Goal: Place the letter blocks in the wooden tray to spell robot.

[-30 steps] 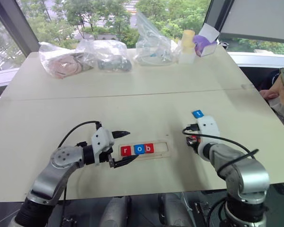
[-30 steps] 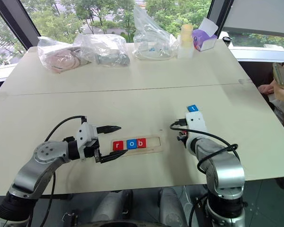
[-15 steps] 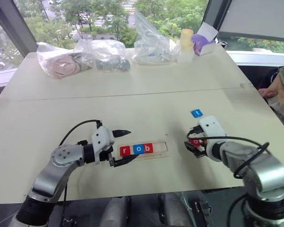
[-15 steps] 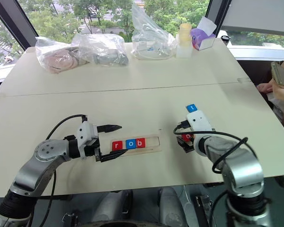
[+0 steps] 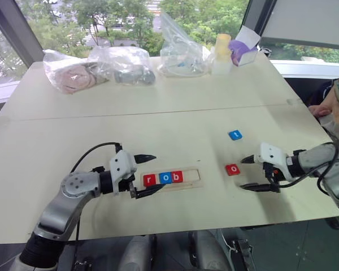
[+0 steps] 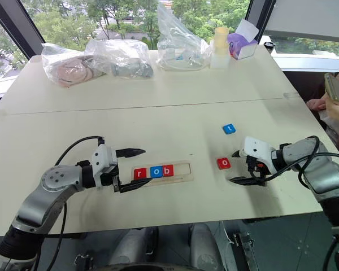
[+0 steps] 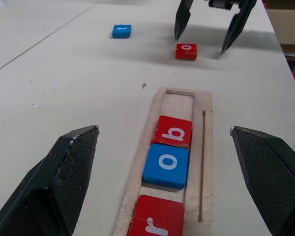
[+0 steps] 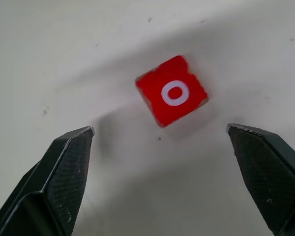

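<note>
Nearest the robot, the wooden tray (image 5: 175,178) holds red r (image 5: 150,180), blue o (image 5: 165,178) and red b (image 5: 177,176) packed at its nine-o'clock end, leaving two slots bare at the three-o'clock end. The left gripper (image 5: 145,175) hangs spread and empty at the tray's nine o'clock, one finger tip close over that end; a twitch there could jog the tray and shuffle the seated tiles.

At the tray's three o'clock, apart from it, the red o block (image 5: 232,169) lies flat on the table (image 5: 158,130). The right gripper (image 5: 250,173) is splayed wide, holding nothing, just at that tile's three o'clock. The tile sits skewed to the fingers, so a closing pinch may catch its corners and spin or flip it, I think.

Farther, at the red o's twelve o'clock, the blue t block (image 5: 235,135) waits; placing it first would misspell the word.
</note>
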`<action>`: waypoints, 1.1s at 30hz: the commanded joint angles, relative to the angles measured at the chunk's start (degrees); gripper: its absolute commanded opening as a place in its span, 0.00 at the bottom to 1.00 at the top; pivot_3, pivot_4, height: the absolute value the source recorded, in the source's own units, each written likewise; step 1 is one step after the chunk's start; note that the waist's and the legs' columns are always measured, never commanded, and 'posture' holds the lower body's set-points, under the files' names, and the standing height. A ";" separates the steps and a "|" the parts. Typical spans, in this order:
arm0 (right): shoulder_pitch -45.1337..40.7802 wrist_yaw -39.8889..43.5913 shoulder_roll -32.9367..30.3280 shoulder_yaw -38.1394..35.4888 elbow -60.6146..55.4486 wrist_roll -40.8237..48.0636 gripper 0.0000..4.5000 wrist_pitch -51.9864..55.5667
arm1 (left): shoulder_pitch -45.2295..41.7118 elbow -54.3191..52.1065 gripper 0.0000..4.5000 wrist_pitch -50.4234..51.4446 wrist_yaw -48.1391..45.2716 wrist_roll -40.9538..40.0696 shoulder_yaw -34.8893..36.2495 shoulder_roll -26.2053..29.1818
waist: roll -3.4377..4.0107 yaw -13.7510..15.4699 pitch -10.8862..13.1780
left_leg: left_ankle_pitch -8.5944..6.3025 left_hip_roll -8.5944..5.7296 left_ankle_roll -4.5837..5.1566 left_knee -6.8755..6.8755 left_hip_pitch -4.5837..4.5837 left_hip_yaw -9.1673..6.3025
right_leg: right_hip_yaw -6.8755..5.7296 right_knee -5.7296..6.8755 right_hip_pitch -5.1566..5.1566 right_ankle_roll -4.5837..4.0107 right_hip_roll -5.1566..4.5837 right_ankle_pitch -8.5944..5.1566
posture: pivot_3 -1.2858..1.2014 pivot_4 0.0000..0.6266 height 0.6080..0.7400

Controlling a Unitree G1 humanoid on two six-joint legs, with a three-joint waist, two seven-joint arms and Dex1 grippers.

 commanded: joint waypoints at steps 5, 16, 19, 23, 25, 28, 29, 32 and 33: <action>-5.15 1.35 5.90 2.28 13.72 -6.32 1.00 -18.12 | 1.08 -2.88 1.00 -0.07 1.49 -0.49 1.92 0.67 | -0.09 -0.07 -0.03 | 0.00 0.01 -0.01 0.03 0.07 -0.01 | 0.03 0.02 0.05 -0.03 0.02 0.02 | 0.52 0.24 1.00; -8.60 4.85 9.46 3.88 20.89 -8.90 0.82 -26.46 | 1.69 -4.43 1.00 0.96 2.83 -0.78 2.18 0.94 | -0.23 -0.12 -0.06 | -0.02 0.05 -0.03 -0.06 1.00 -0.08 | 0.03 -0.09 1.04 -0.08 0.00 -0.01 | 0.52 0.24 1.00; -9.12 5.74 9.81 4.16 21.65 -9.07 0.49 -26.28 | 1.71 -4.45 1.00 1.07 2.89 -0.87 2.37 1.10 | -0.27 -0.18 -0.08 | -0.02 0.05 -0.03 -0.06 1.01 -0.07 | 0.04 -0.08 1.04 -0.08 0.00 -0.01 | 0.52 0.24 1.00; -10.53 6.93 10.44 4.78 22.17 -9.32 0.25 -23.36 | 1.93 -4.85 1.00 1.43 3.11 -0.89 2.51 1.16 | -0.28 -0.17 -0.09 | -0.02 0.06 -0.03 -0.03 1.02 -0.08 | 0.06 -0.06 1.04 -0.10 -0.02 0.01 | 0.52 0.24 1.00; -11.17 7.20 10.81 4.53 19.37 -8.61 0.25 -20.12 | 1.93 -4.93 1.00 1.54 3.19 -0.89 2.57 1.21 | -0.28 -0.23 -0.09 | -0.02 0.07 -0.03 -0.04 1.03 -0.07 | 0.06 -0.06 1.04 -0.10 -0.03 0.01 | 0.52 0.24 1.00; -11.24 8.18 11.14 4.13 10.70 -6.07 0.25 -12.35 | 1.95 -5.05 1.00 1.66 3.44 -0.85 2.56 1.18 | -0.26 -0.31 -0.08 | -0.02 0.07 -0.03 -0.04 1.03 -0.07 | 0.09 -0.06 1.02 -0.11 -0.05 0.01 | 0.52 0.24 1.00; -11.06 8.50 11.14 4.07 7.79 -5.38 0.25 -9.91 | 1.99 -5.09 1.00 1.66 3.52 -0.83 2.56 1.16 | -0.25 -0.32 -0.07 | -0.02 0.08 -0.03 -0.05 1.01 -0.06 | 0.13 -0.03 0.96 -0.11 -0.06 0.01 | 0.52 0.24 1.00; -10.72 7.80 11.84 5.27 -2.86 -5.30 0.25 -2.04 | 2.24 -5.29 1.00 1.63 3.93 -0.69 2.35 0.88 | -0.07 0.05 0.03 | -0.02 0.08 -0.04 -0.10 0.84 -0.07 | 0.14 0.03 0.73 -0.11 -0.05 0.00 | 0.52 0.24 1.00; -10.63 7.54 12.24 5.84 -5.98 -5.32 0.25 -0.13 | 2.29 -5.33 1.00 1.61 4.05 -0.66 2.30 0.79 | -0.02 0.18 0.06 | -0.02 0.08 -0.04 -0.11 0.80 -0.07 | 0.13 0.03 0.69 -0.10 -0.05 0.00 | 0.52 0.24 1.00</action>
